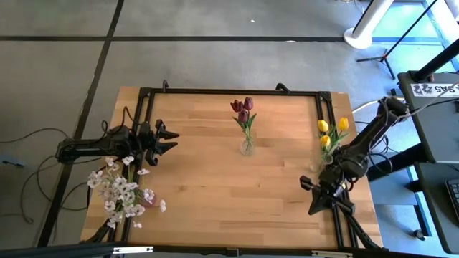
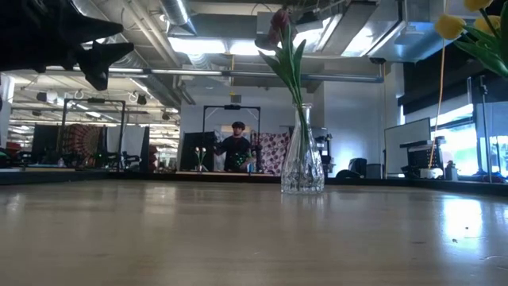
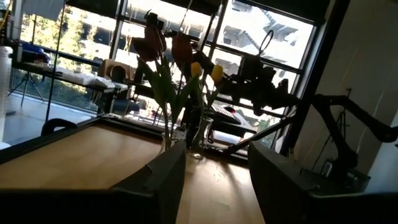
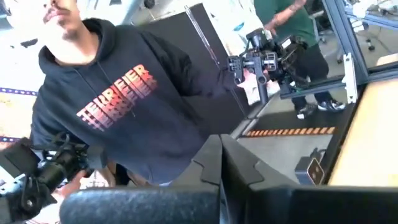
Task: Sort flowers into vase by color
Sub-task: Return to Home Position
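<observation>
Maroon tulips (image 1: 244, 109) stand in a clear vase (image 1: 247, 147) at the middle of the table (image 1: 201, 179), stems upright and heads up, well apart from both grippers. Yellow tulips (image 1: 332, 129) rise near the right edge, just beside the right arm, which partly hides their vase. In the low view only their heads show, cut off at the corner. White sprigs (image 1: 120, 190) fan out at the front left corner, spilling past the table's edge, and their pinkish vase (image 1: 148, 201) is barely visible under the blossoms. The left gripper (image 1: 174, 140) hovers over the left side, just beyond the sprigs, its fingers spread and empty, pointing toward the maroon tulips. The right gripper (image 1: 310, 197) hangs near the front right, just in front of the yellow tulips, fingers pressed together on nothing. A person in a dark hoodie (image 4: 118, 93) fills the right wrist view.
</observation>
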You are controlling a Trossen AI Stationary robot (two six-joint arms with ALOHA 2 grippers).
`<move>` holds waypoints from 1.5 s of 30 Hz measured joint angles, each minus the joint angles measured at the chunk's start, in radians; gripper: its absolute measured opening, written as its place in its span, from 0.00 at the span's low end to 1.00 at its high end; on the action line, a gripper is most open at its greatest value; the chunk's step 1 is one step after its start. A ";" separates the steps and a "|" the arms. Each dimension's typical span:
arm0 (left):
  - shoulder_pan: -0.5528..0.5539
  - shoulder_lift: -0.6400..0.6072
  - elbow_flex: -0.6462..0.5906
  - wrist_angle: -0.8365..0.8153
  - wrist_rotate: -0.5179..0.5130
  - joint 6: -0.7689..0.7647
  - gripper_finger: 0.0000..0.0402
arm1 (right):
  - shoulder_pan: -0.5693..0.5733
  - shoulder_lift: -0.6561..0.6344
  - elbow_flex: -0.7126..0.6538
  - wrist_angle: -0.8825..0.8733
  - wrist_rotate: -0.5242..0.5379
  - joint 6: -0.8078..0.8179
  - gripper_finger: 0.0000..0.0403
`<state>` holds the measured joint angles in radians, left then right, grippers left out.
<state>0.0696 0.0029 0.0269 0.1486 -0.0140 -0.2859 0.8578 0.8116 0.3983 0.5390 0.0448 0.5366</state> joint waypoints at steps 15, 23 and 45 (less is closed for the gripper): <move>0.000 0.000 0.000 -0.001 0.000 0.000 0.42 | -0.353 -0.002 -0.242 0.291 -0.366 -0.066 0.00; 0.000 0.000 0.000 0.000 0.000 0.000 0.42 | -0.467 -0.042 -0.243 0.220 -0.378 -0.118 0.00; 0.000 0.000 0.002 -0.087 0.000 0.001 0.42 | -0.304 -0.466 -0.384 -0.056 -0.250 -0.448 0.00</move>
<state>0.0696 0.0032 0.0288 0.0613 -0.0139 -0.2852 0.5538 0.3459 0.0146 0.4829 -0.2048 0.0889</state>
